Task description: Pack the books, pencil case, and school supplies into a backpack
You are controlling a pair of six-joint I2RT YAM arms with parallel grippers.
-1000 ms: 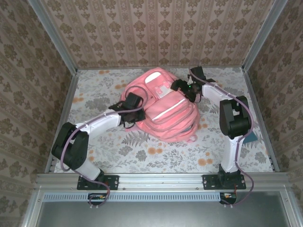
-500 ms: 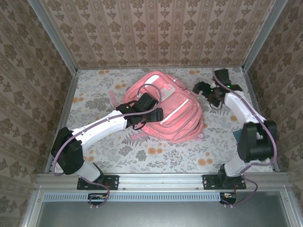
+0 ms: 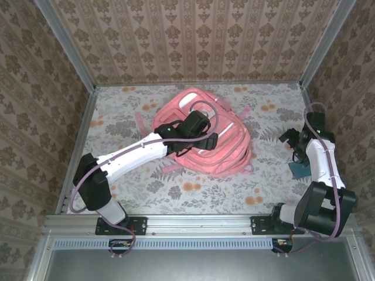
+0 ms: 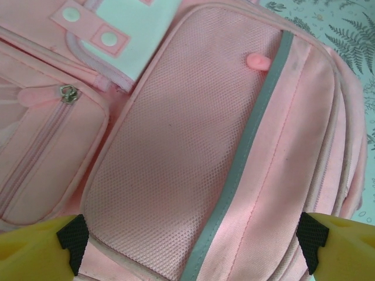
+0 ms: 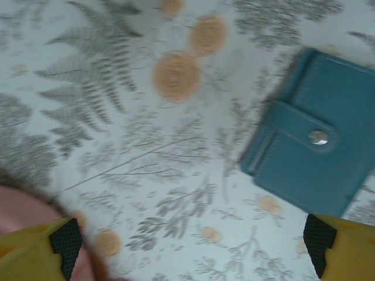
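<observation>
Backpack (image 3: 229, 146) is lying flat on the worktop (image 3: 176, 187), about midway across and closer to the far edge than the near one, front pockets facing up. Left gripper (image 4: 191, 244) hangs right over it with its fingers (image 4: 73, 240) spread wide and nothing pinched between them. Below the gap you just get the pink mesh pocket (image 4: 176, 158) and its grey stripe (image 4: 249, 146). A smaller zipped pocket (image 4: 41, 170) sits beside the mesh one, and there's a white patch (image 4: 132, 26) with two snaps further up.

Over by the right edge of the worktop, the right gripper (image 5: 192, 243) is spread wide too and holding nothing, hovering over the floral cloth. The teal booklet (image 5: 310, 146) lies flat there with its snap tab closed, near that gripper and well apart from the backpack.
</observation>
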